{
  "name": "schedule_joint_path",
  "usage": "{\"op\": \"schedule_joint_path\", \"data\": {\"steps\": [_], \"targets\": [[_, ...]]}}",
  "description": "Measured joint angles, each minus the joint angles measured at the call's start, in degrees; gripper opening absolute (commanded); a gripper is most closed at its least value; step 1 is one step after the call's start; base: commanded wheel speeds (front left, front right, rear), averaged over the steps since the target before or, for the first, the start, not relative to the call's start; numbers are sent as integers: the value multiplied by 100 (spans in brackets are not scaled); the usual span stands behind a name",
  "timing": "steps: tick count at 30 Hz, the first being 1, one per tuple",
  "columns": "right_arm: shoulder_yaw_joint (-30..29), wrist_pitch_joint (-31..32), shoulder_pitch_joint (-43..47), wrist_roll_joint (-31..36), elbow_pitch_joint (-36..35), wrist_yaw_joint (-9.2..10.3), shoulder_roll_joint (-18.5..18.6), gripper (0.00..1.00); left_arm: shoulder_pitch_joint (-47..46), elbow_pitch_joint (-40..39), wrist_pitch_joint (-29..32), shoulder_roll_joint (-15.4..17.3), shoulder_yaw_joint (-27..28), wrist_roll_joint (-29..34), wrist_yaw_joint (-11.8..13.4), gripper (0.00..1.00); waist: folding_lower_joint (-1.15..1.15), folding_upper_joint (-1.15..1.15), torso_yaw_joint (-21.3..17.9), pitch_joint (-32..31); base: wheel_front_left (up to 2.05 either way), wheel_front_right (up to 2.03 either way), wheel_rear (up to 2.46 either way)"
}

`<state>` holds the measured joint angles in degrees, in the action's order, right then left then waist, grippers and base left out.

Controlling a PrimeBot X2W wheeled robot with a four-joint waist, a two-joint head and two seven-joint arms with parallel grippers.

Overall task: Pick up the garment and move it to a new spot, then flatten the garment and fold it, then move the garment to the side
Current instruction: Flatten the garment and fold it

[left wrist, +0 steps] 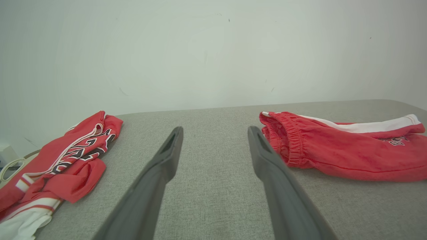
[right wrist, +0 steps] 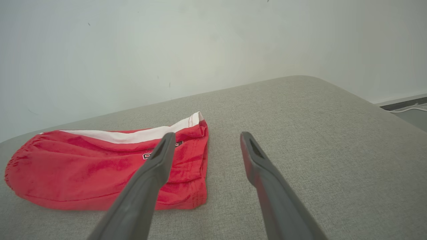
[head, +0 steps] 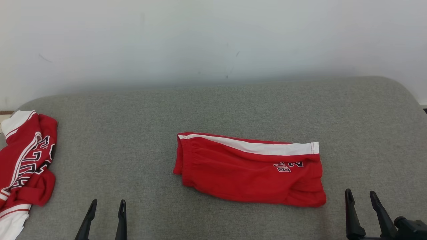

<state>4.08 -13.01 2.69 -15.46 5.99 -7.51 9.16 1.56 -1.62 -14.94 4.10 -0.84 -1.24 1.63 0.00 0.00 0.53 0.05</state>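
- Head view: the folded red shorts point(head: 250, 170) lay mid-tabletop point(head: 133, 126), long axis running left to right. The left end effector point(head: 108, 201) and right end effector point(head: 360, 192) both hovered empty, fingers apart; the right looked nearer, just off the hem corner. A red jersey point(head: 26, 160) sat at the far left.
- Left wrist view: the elastic waistband end lay ahead and to the right of the spread fingers.
- Right wrist view: the hem end lay just ahead-left, partly behind one finger, so the right arm seemed better placed.
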Motion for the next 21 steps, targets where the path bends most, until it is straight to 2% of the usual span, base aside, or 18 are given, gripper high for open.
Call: {"op": "schedule_joint_path", "data": {"steps": [13, 21], "targets": [[-9, 297, -112, -58, 266, 0, 73, 100, -16, 55, 0, -13, -54, -76, -2, 100, 1, 0, 43, 3, 0, 0, 0], [157, 514, -714, -131, 996, 0, 218, 100, -56, 101, 0, -34, -123, -133, -8, 100, 1, 0, 101, 53, 0, 0, 0]]}}
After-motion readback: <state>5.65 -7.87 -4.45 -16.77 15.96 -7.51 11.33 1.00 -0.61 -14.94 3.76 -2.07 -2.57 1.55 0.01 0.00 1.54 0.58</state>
